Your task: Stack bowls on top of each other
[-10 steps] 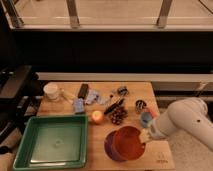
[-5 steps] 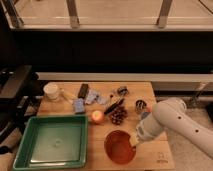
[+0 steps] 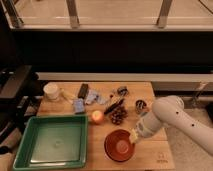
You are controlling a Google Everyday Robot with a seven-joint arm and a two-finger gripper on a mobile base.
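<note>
The orange-red bowl (image 3: 120, 145) sits upright on the wooden table (image 3: 150, 90), at the front right of centre. A darker rim shows around it. I cannot tell whether the purple bowl is under it, and no separate purple bowl shows. My white arm reaches in from the right. My gripper (image 3: 135, 136) is at the bowl's right rim, touching or just above it.
A large green tray (image 3: 52, 143) fills the front left. A pinecone (image 3: 118, 117) and an orange ball (image 3: 97, 116) lie just behind the bowl. A white cup (image 3: 51, 91), a blue block (image 3: 79, 105) and small dark items lie further back. The table's front edge is close to the bowl.
My arm has come down a little, with my gripper still at the bowl's right rim. The purple tint around the bowl one second ago no longer shows.
</note>
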